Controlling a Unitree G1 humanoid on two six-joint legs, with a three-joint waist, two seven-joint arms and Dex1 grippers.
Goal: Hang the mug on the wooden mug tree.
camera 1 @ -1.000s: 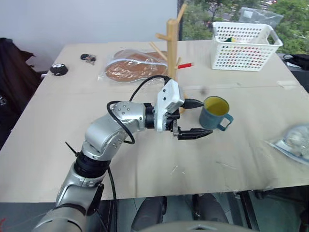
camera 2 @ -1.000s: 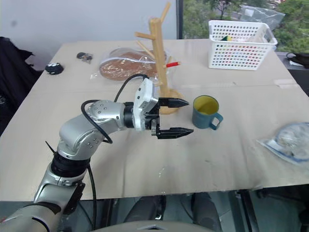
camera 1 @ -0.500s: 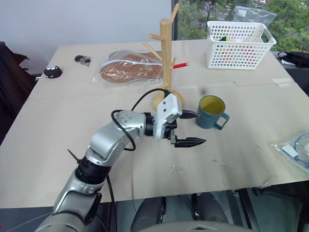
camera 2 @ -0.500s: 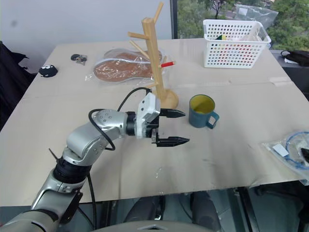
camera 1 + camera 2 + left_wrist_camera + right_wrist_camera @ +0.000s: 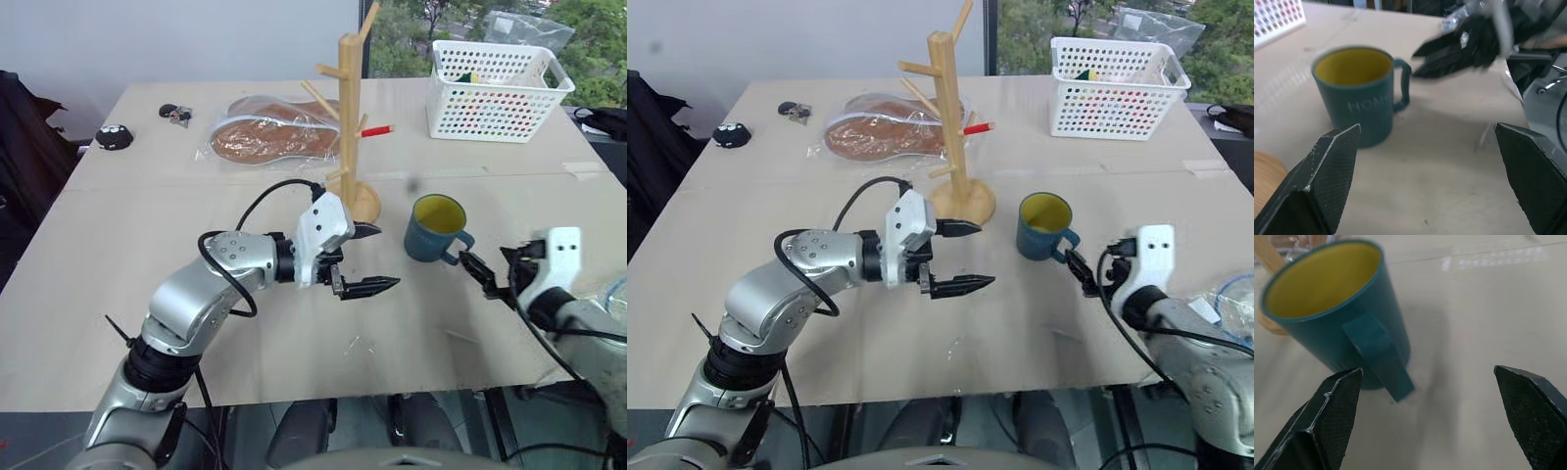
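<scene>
While the mug (image 5: 435, 228) stands upright and empty on the desk (image 5: 147, 206), both end effectors flank it with fingers spread, holding nothing.
Its yellow mouth faces up and its handle points toward the right end effector (image 5: 487, 276) just beside it; the left end effector (image 5: 370, 258) hovers near its other side. Behind stands the wooden mug tree (image 5: 350, 117). Farther back, a white basket (image 5: 495, 93) holds small items I cannot identify. Bare desk lies in front.

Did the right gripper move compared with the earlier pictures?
Yes. The right gripper, not in the earlier pictures, has come in from the robot's right. It now sits, jaws open, just right of the teal mug, facing its handle.
</scene>
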